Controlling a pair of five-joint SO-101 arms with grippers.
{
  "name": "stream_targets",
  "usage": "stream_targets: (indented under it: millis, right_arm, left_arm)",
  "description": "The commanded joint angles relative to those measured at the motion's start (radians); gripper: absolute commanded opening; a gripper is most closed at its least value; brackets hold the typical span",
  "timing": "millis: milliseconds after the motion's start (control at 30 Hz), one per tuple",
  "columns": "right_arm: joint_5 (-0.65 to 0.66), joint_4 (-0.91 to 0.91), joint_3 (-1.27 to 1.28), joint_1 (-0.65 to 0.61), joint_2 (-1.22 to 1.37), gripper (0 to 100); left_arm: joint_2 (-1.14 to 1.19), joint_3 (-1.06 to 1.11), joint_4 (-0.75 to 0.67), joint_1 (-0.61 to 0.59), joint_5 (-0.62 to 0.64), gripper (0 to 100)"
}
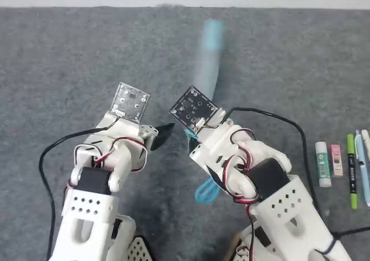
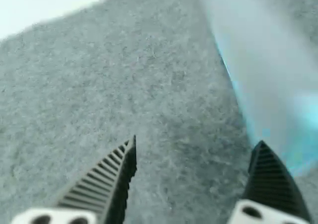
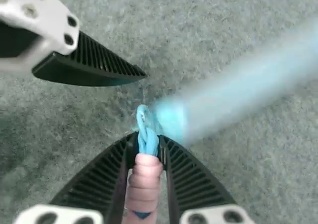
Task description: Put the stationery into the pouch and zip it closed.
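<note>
a: left side first. what's your left hand (image 2: pixel 196 143) doing?
b: fingers spread wide apart, nothing between them, just the grey desk (image 2: pixel 99 75) under the gap. from above, that arm sits left of centre, close beside the other arm.
a: and the pouch (image 1: pixel 208 50)?
b: pale blue, running from the middle of the desk toward the far edge. it's blurred, so you can't tell whether it lies flat or hangs above the felt. on your left wrist view it passes just outside one fingertip (image 2: pixel 261 152), not between the two.
a: right hand (image 3: pixel 148 140)?
b: clamped tight on the pouch, pinching a blue loop (image 3: pixel 143 122) at its near end. a pinkish piece (image 3: pixel 143 184) sits between the fingers behind the loop, and i can't tell what it is. one black finger of your left hand points in near that loop, not touching it.
a: the stationery?
b: out on the desk at the far right, well apart from the pouch. there's a white and green stick (image 1: pixel 323 164), a pink eraser (image 1: pixel 336 160), a green pen (image 1: pixel 352 171) and a light blue pen (image 1: pixel 361 168), side by side. all four lie outside the pouch.
</note>
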Motion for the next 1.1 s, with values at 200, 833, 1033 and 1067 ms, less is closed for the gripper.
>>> stream_targets:
  millis: [200, 833, 1033, 1067]
  right_arm:
    - [0.034, -0.045, -0.009, -0.007, 0.013, 0.6]
    - [0.072, 0.275, -0.795, -0.142, 0.627, 0.7]
    - [0.066, 0.275, -0.618, -0.048, 0.503, 0.7]
    - [0.066, 0.246, -0.549, -0.036, 0.463, 0.7]
  left_arm:
    - [-0.005, -0.016, 0.029, 0.025, 0.008, 33]
    - [0.387, 0.005, -0.216, 0.253, 0.213, 33]
    - [0.327, 0.004, -0.207, 0.141, 0.319, 33]
    - [0.308, 0.002, -0.204, 0.095, 0.339, 33]
